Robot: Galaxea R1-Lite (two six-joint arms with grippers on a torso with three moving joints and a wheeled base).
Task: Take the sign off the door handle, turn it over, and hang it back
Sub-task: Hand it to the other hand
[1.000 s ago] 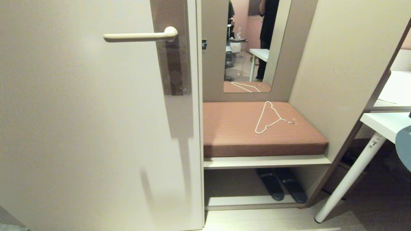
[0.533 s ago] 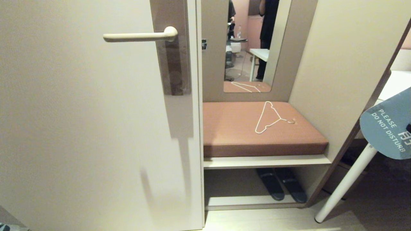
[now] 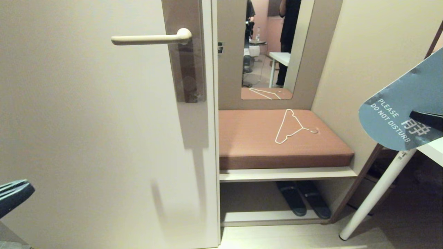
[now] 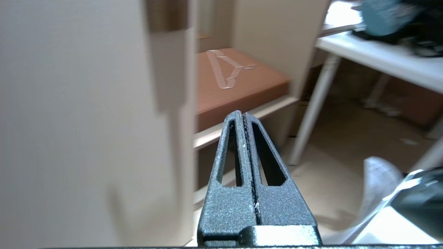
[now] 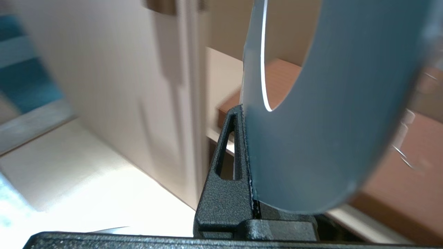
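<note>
The door handle (image 3: pixel 148 38) is a cream lever on a brownish plate (image 3: pixel 185 52), and nothing hangs on it. The sign (image 3: pixel 398 110) is at the far right of the head view, tilted, its blue "PLEASE DO NOT DISTURB" face towards me. My right gripper (image 3: pixel 415 116) is shut on it. In the right wrist view the sign (image 5: pixel 328 121) stands clamped in that gripper (image 5: pixel 242 110), just below its big hole. My left gripper (image 3: pixel 20 192) is low at the left by the door, far from handle and sign. It shows shut and empty in the left wrist view (image 4: pixel 242 116).
The cream door (image 3: pixel 86 138) fills the left half. Right of it is a brown cushioned bench (image 3: pixel 256 145) with a white wire hanger (image 3: pixel 292 126), dark slippers (image 3: pixel 304 202) beneath. A mirror (image 3: pixel 270 52) reflects a person. A white table leg (image 3: pixel 377 193) stands at the right.
The sign has risen and moved left into view at the right edge, held by the right gripper. The left gripper has come up into view at the lower left.
</note>
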